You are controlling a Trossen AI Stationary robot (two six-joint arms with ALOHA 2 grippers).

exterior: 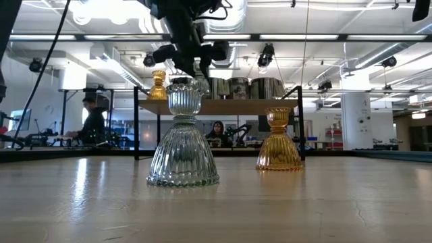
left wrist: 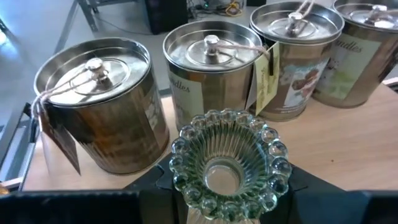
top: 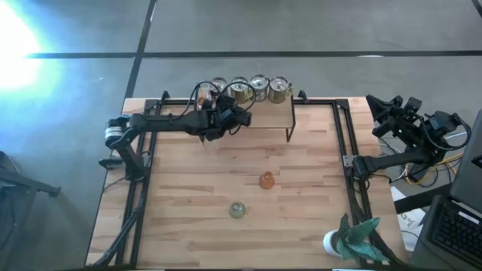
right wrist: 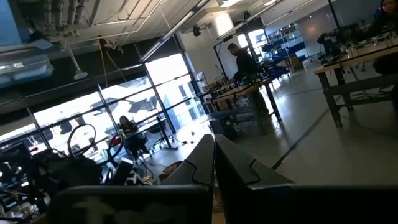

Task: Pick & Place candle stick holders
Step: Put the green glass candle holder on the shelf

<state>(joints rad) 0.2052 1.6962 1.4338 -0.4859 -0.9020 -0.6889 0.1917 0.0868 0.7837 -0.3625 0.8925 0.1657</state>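
My left gripper [top: 228, 117] reaches over the near edge of a raised wooden shelf [top: 271, 120] and is shut on a clear pale green glass candle stick holder [left wrist: 227, 158]. Just beyond it, four silvery can-like holders [left wrist: 99, 106] [left wrist: 208, 68] [left wrist: 295, 50] [left wrist: 367, 43] stand in a row on the shelf. An amber glass holder [exterior: 158, 84] stands at the shelf's left end. On the table stand another amber holder [top: 266, 180] and another clear one [top: 237, 210], each on its wide base. My right gripper [right wrist: 214, 163] is shut, off the table's right side. My left gripper holds the clear glass holder below its beaded cup [left wrist: 186, 208], one dark finger [left wrist: 152, 183] on each side of it. The holder sits upright, its open mouth up. Its base lies below the picture's edge, so I cannot tell whether it rests on the shelf.
The shelf stands on black metal legs [top: 290, 135] at the table's far edge. A white pot with teal leaves [top: 343, 241] stands at the near right corner. Black rails [top: 346, 143] run along the table's sides. People sit in the room beyond.
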